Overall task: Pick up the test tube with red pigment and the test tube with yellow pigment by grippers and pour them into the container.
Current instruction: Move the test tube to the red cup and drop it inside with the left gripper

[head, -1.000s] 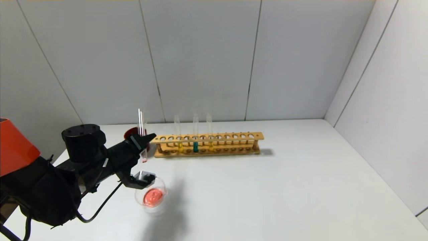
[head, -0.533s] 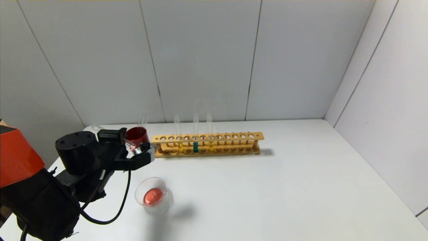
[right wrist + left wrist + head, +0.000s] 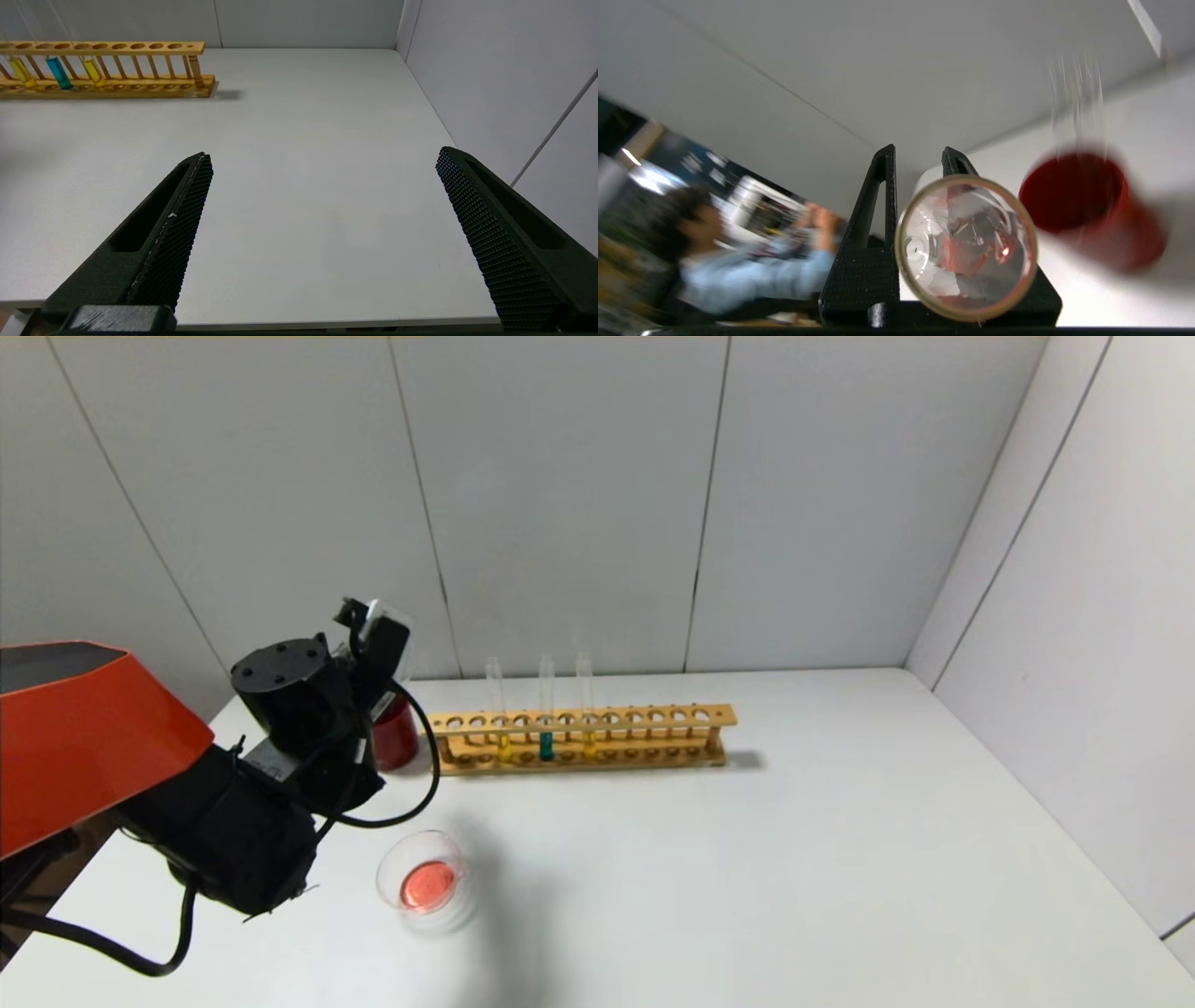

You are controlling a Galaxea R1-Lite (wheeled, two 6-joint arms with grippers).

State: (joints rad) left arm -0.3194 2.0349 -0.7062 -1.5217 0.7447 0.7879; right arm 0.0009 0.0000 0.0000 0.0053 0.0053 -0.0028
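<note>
White worktop carries, near its left front edge, the container (image 3: 426, 885) already holding red liquid, while behind it the left gripper (image 3: 915, 163) clamps the emptied red-pigment tube (image 3: 966, 247), raised beside the dark red cup (image 3: 394, 735), the wide-open right gripper (image 3: 322, 233) idling by the right front edge.

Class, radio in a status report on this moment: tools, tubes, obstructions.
Left tool shut on red-pigment tube, raised beside red cup. Right tool open, idle. Dish holds red liquid. Nothing blocking.
</note>
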